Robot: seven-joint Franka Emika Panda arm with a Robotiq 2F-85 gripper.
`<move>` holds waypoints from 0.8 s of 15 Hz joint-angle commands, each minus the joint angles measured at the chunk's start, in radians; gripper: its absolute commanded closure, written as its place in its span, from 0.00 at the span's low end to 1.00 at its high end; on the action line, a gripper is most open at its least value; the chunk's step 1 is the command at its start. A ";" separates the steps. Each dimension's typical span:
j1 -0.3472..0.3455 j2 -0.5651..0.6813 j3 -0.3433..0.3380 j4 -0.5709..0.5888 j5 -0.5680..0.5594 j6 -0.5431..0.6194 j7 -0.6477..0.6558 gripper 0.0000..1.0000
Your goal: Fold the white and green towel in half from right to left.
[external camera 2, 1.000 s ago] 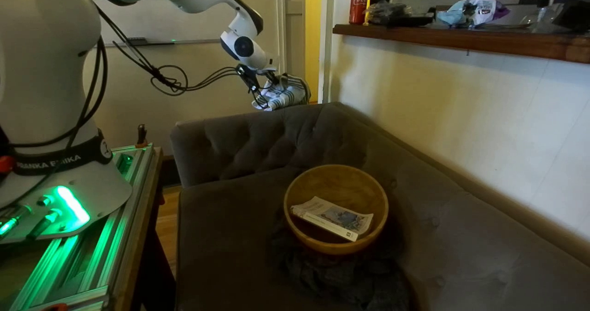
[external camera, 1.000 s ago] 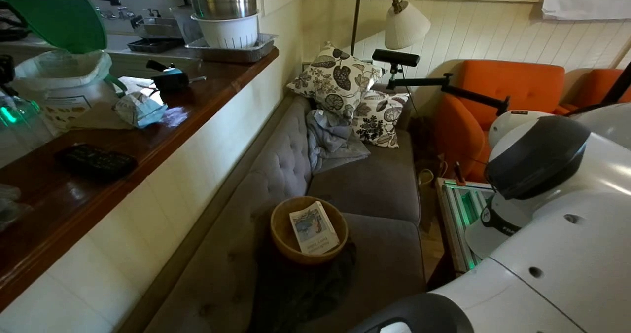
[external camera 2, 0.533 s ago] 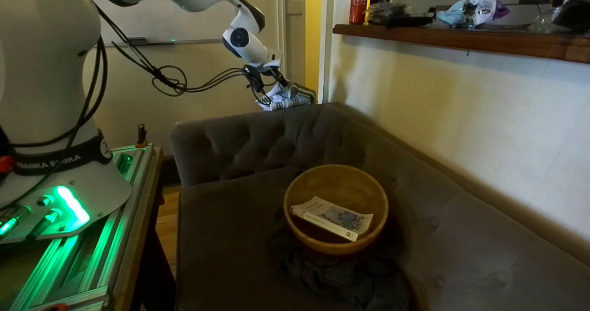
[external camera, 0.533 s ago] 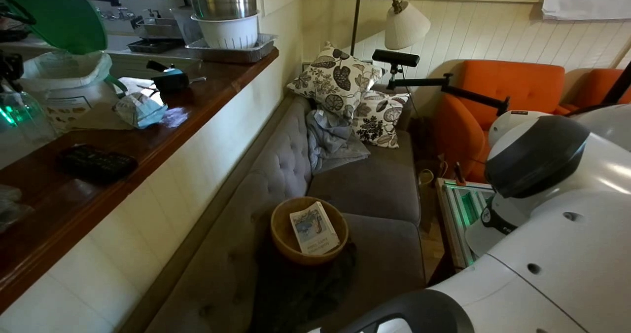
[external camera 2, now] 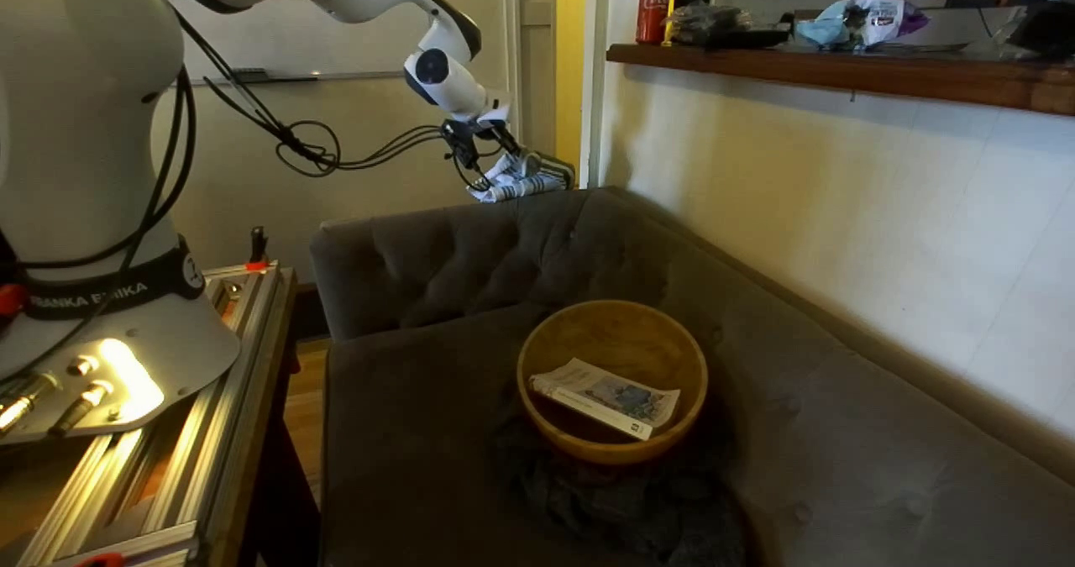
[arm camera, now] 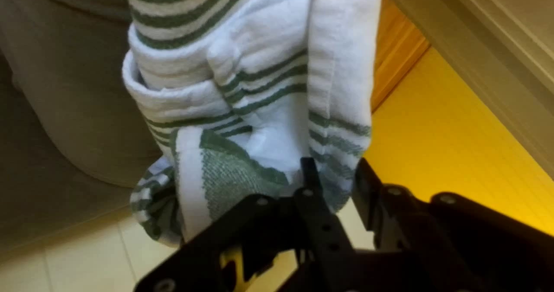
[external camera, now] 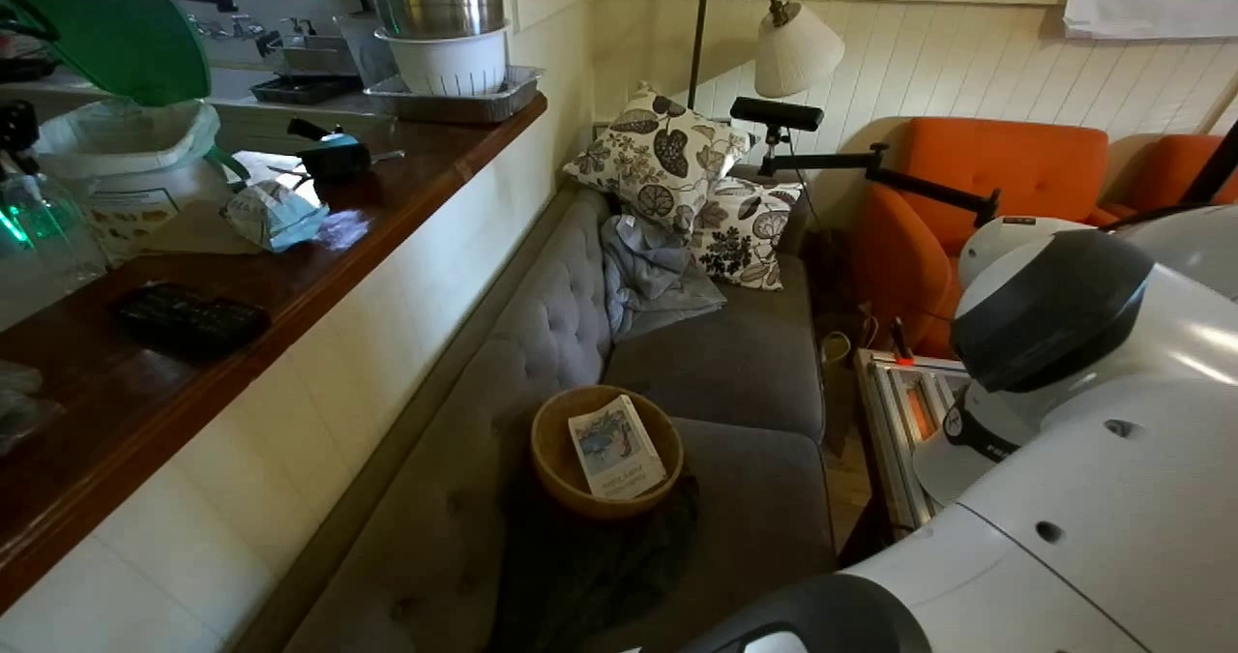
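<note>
The white and green striped towel [external camera 2: 522,184] lies bunched on top of the sofa's far end in an exterior view. From close up in the wrist view, the towel [arm camera: 264,62] shows folds and a crumpled lower end, its right flap standing out along one side. My gripper [arm camera: 336,164] is over that lower end, its jaws partly closed but apart, with the flap's end between them and a light gap below the cloth. Whether both fingers press on it cannot be seen. In an exterior view my gripper [external camera 2: 508,169] touches or nearly touches the towel, and some cloth is hidden behind it.
A wooden bowl [external camera 2: 537,382] holding a book [external camera 2: 609,395] sits on the grey sofa [external camera 2: 403,433]. Above runs a wooden shelf [external camera 2: 806,71] with a can [external camera 2: 652,13] and a bag. Wall and door frame stand close beyond the towel.
The towel's raised part has dropped flatter, while my hand tilted and shifted slightly right. Over the last half second the arm hardly moved. The robot base's light went from green to warm white.
</note>
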 commanded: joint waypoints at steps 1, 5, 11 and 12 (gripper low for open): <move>-0.012 0.021 0.021 0.043 -0.015 0.053 0.017 0.99; 0.017 0.035 -0.042 0.062 0.025 0.060 0.014 0.99; 0.105 0.062 -0.353 0.007 0.047 0.168 0.077 0.99; 0.090 0.025 -0.314 -0.048 0.027 0.192 0.016 0.99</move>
